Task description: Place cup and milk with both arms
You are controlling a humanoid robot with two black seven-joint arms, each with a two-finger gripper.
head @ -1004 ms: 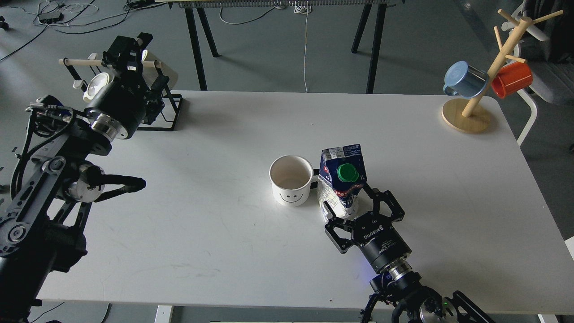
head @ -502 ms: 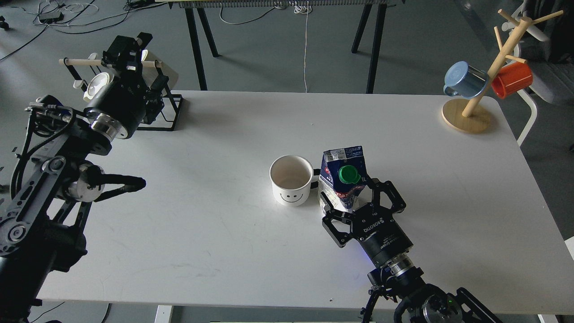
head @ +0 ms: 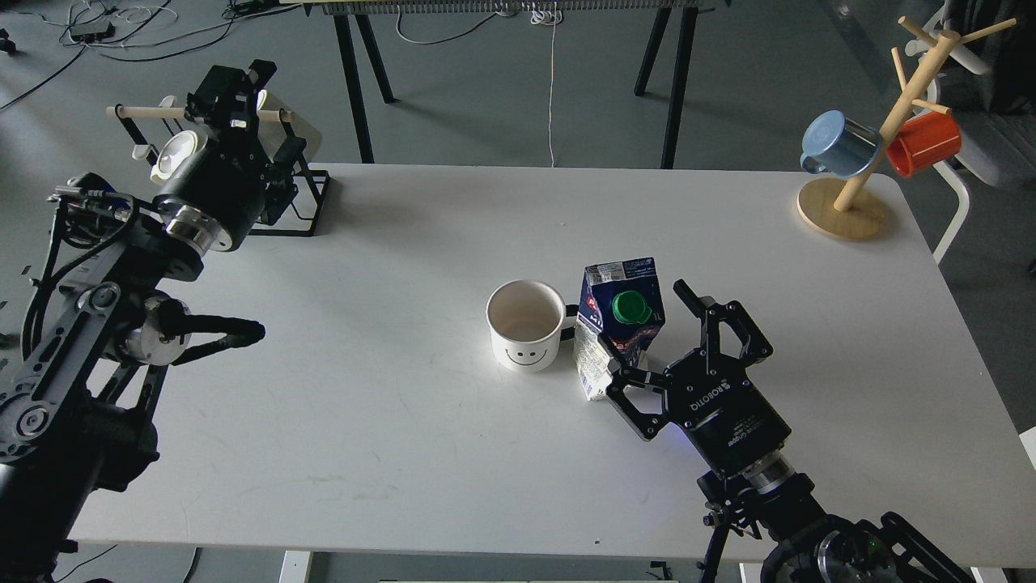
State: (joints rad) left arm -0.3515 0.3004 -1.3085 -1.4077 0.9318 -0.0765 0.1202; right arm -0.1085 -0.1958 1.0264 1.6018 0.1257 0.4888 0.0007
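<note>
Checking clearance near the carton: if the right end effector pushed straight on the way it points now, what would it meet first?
Probably the milk: the open right end effector points up-left, its near finger beside the carton. Depth is unclear; it may slip past it.

Cup [head: 525, 325]: glossy white ceramic. Milk carton [head: 618, 324]: printed coated card, green plastic cap. Worktop [head: 405, 421]: smooth matt white. Mug tree [head: 858, 162]: pale wood.
</note>
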